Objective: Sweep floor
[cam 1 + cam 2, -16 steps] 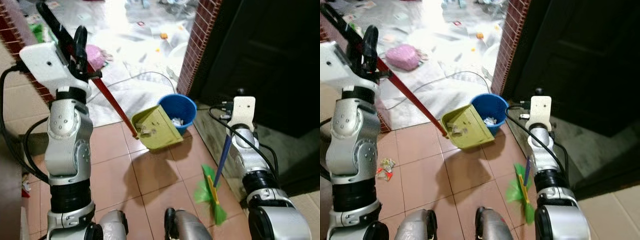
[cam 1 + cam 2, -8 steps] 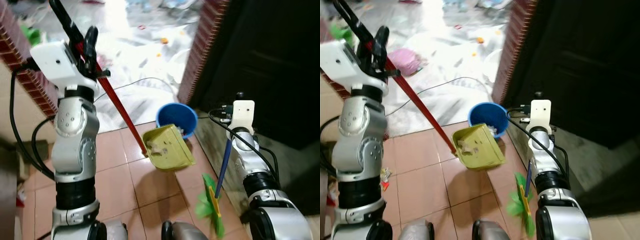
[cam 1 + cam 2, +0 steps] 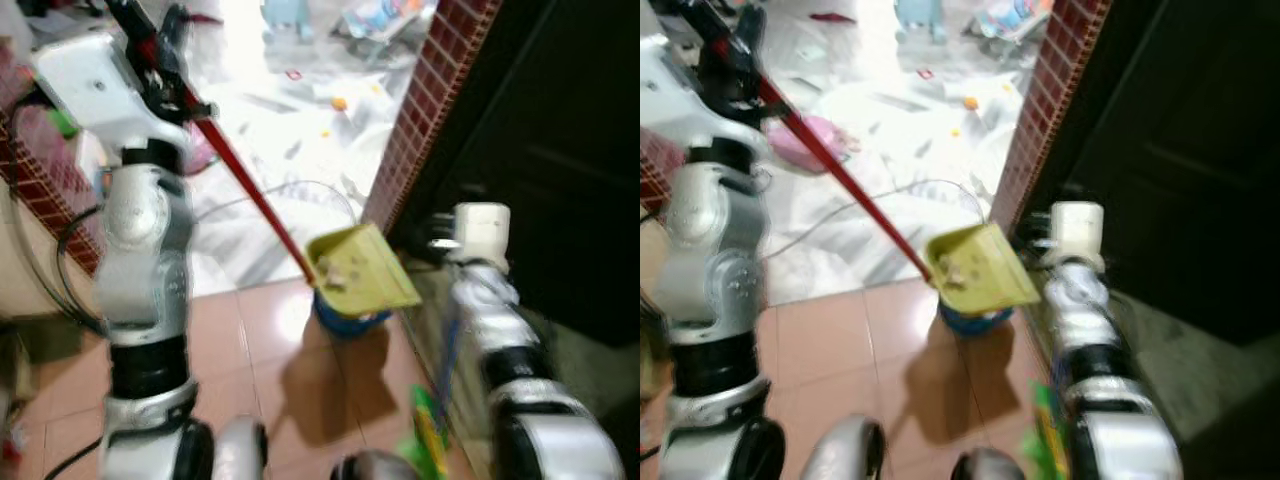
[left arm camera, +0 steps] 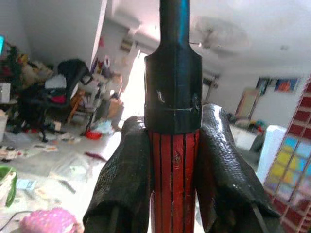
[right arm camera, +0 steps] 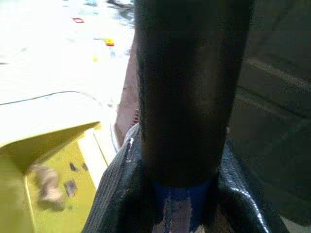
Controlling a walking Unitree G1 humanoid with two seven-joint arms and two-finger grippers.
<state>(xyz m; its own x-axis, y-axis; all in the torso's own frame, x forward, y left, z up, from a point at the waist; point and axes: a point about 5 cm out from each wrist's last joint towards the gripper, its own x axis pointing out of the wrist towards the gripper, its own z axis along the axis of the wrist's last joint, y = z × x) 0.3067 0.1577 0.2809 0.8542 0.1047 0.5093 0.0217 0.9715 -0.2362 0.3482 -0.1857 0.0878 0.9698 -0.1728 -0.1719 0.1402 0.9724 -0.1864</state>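
The dustpan (image 3: 358, 272) has risen over the bucket (image 3: 345, 320), left tool (image 4: 172, 194) clamping its handle (image 3: 235, 165).

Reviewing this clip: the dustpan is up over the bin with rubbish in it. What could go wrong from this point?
1. The yellow dustpan hangs over the blue bin, which looks narrower than the pan; scraps could spill past the rim onto the tiles.
2. The left gripper holds the red handle far from the pan, so a small wrist wobble could swing the pan off target.
3. The right gripper holds the broom close beside the bin; it could knock it.
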